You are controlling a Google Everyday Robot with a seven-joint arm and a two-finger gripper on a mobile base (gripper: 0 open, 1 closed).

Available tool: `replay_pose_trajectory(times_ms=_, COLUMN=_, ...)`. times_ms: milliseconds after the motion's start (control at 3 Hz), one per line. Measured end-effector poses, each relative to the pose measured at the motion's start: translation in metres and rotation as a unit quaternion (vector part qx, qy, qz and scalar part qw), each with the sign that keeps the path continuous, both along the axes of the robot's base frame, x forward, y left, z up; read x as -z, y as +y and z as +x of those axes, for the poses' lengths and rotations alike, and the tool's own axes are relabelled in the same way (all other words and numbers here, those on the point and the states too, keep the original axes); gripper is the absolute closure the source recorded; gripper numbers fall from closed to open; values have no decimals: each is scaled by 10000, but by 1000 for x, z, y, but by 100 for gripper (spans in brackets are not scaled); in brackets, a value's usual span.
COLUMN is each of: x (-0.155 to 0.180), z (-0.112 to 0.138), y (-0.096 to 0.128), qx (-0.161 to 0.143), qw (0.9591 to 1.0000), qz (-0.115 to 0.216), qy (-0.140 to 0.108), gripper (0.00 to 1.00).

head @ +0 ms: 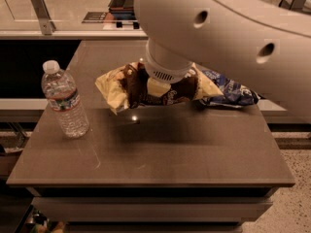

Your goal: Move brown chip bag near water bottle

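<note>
Brown chip bag (141, 87) hangs in the centre of the frame, just under the arm's round wrist, lifted clear of the table (194, 149) with its shadow on the tabletop below. It is crumpled, dark brown in the middle with pale yellow ends. Some pale lettering shows on its lower front, but none of it can be read.

The gripper (161, 88) sits at the middle of the brown chip bag. Its jaws are largely hidden by the wrist and the foil, yet they are clamped on the bag, which hangs from them.

One water bottle (64, 102) stands upright at the left of the table, a short gap from the bag's left end. It has a white cap, and its thin label band shows red and blue, with print too small to make out.

A second snack bag, the blue and white bag (232, 92), lies right of centre. Its left end is covered by the brown bag and the arm, and its white markings are illegible.

In all there are two snack bags, one bottle and one arm. The arm is cut off at the top and right edges of the frame.
</note>
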State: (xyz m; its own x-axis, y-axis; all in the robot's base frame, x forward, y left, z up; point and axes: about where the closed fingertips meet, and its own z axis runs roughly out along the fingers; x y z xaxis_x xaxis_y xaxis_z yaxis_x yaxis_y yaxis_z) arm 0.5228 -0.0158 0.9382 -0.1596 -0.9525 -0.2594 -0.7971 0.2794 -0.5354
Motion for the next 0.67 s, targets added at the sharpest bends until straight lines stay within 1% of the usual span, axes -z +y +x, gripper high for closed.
replay_pose_trajectory(times_ms=333, x=20, z=-9, y=12, qx=123, qw=9996, qz=82, qy=237, gripper=100)
replay_pose_trajectory(times_ms=667, x=36, z=-16, y=19, qx=221, qw=9987, qz=183, qy=420, gripper=100)
